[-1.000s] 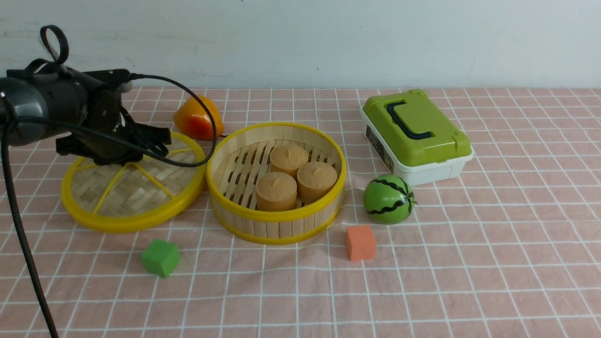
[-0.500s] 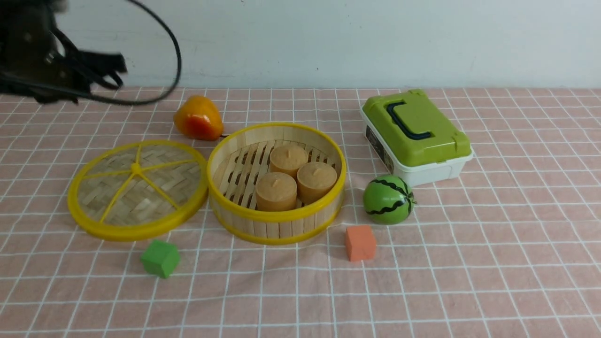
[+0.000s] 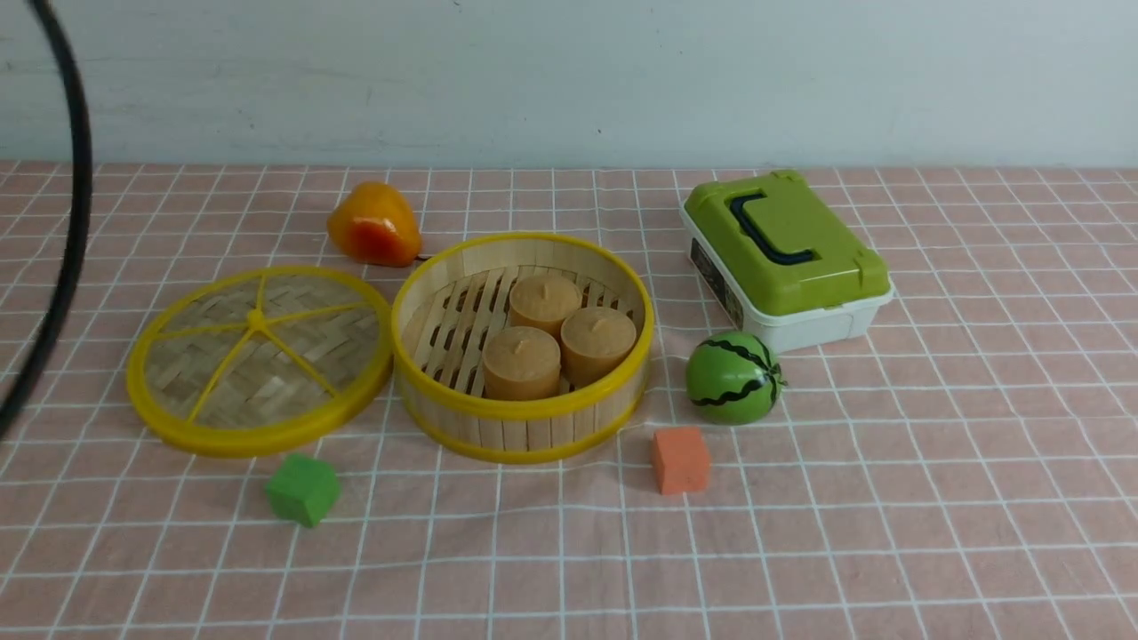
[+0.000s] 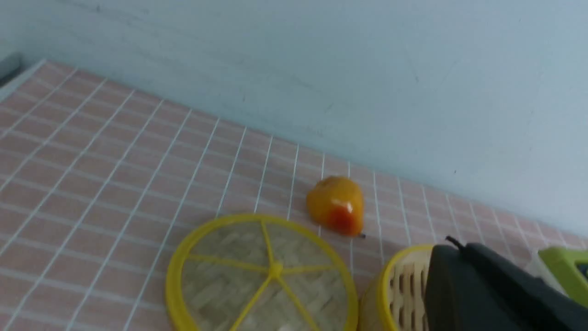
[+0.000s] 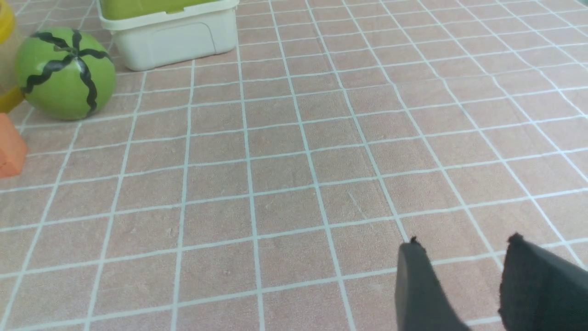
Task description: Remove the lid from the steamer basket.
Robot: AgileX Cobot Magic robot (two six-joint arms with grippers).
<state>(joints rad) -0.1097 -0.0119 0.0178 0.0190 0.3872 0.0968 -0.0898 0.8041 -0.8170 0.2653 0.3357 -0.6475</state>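
Woven bamboo, the lid [image 3: 258, 360] lies flat, its knob [image 3: 257, 320] upward, a round disc with no long axis, left of the one steamer basket [image 3: 523, 356] holding three buns [image 3: 522, 363]. The left gripper [image 4: 455, 246] is closed; the right gripper [image 5: 464, 239] stands open.

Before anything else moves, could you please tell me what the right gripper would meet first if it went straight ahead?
Probably the tiled tabletop: the right gripper seems to point at it, though depth is unclear.
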